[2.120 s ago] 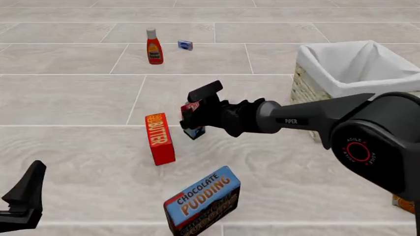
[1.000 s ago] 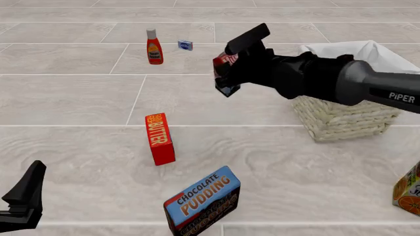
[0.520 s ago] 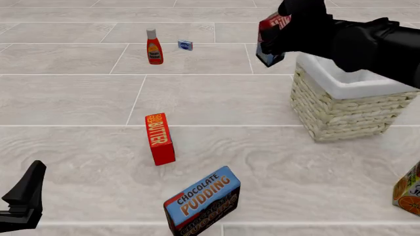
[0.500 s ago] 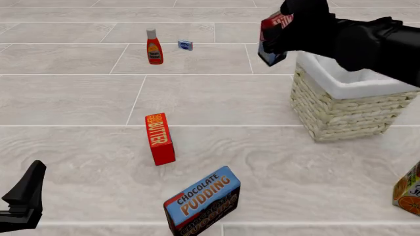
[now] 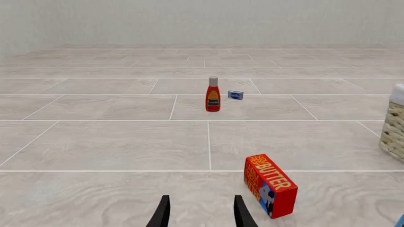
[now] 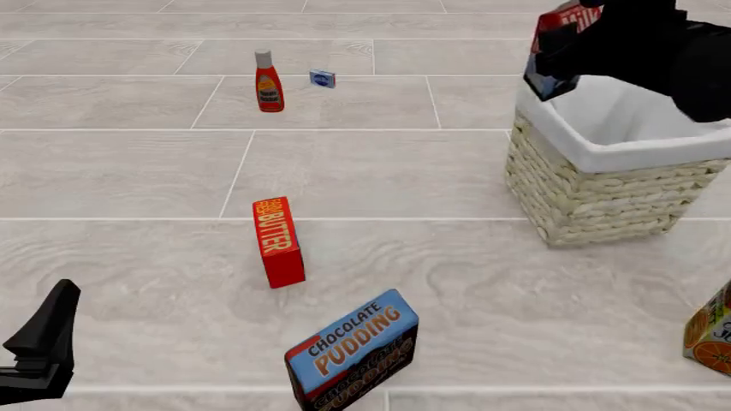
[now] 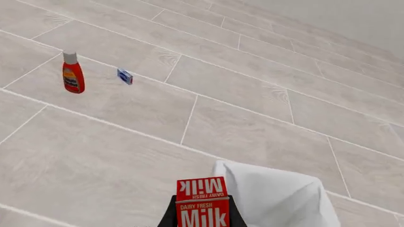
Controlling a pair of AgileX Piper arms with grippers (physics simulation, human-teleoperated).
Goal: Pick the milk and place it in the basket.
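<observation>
Presently I have the right gripper (image 7: 201, 215) clamped on the milk (image 6: 556, 47), carton held aloft at the far-left corner of the basket (image 6: 594, 193), just above its cloth rim. My left gripper (image 5: 200, 213) sits low over the table, fingers parted and empty, butter box (image 5: 270, 185) just beside it.

Bench (image 6: 126, 171): we found open tiled surface across the left and centre. Obstacles we logged: butter box (image 6: 277, 241) upright at centre; chocolate pudding box (image 6: 352, 349) near the front edge, well apart from it; ketchup bottle (image 6: 269, 81) and a small blue packet (image 6: 322, 79) far back, just beside each other; orange juice carton (image 6: 710, 332) at the right edge. Basket (image 6: 594, 193) stood at the right, its mouth open, with the right claw (image 6: 577, 47) and milk (image 6: 556, 47) above its far-left corner. Left claw (image 5: 200, 213) faced bare bench, the butter box beside its line.
</observation>
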